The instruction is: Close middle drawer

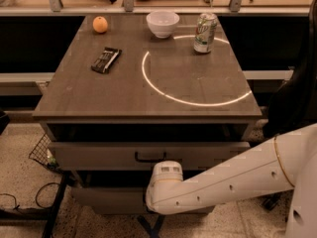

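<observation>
At the middle drawer [106, 201], end effector hidden

Looks down steeply from high in front of the desk [114, 93], facing its far edge, near enough that the whole top and the drawer fronts under the near edge fill most of the view. Takes in a white arm [223, 182] crossing from the lower right, beneath the desk's near edge. Leaves the end effector hidden behind that arm's end joint, at the middle drawer [104, 201].
</observation>
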Robot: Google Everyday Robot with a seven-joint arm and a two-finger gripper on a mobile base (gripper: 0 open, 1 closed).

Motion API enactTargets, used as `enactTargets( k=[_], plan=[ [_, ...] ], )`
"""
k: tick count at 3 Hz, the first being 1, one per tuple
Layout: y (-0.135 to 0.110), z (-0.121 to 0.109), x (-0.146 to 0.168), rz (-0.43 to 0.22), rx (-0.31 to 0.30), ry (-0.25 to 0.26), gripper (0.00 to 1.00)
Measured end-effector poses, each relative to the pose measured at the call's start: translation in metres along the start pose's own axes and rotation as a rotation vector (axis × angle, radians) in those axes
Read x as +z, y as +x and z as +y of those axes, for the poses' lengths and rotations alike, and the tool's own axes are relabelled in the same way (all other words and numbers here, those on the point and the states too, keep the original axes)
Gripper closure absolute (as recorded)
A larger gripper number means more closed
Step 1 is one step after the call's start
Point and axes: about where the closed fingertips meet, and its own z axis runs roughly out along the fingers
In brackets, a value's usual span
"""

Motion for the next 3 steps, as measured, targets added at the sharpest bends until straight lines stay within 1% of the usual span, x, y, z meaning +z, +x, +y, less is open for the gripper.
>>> enactTargets(
  k=[1, 3],
  plan=[
    [0.000, 0.000, 0.000, 0.000, 0.000, 0.000, 1.00],
    [-0.015, -0.034, 0.027, 0.052, 0.020, 0.018, 1.00]
  ],
)
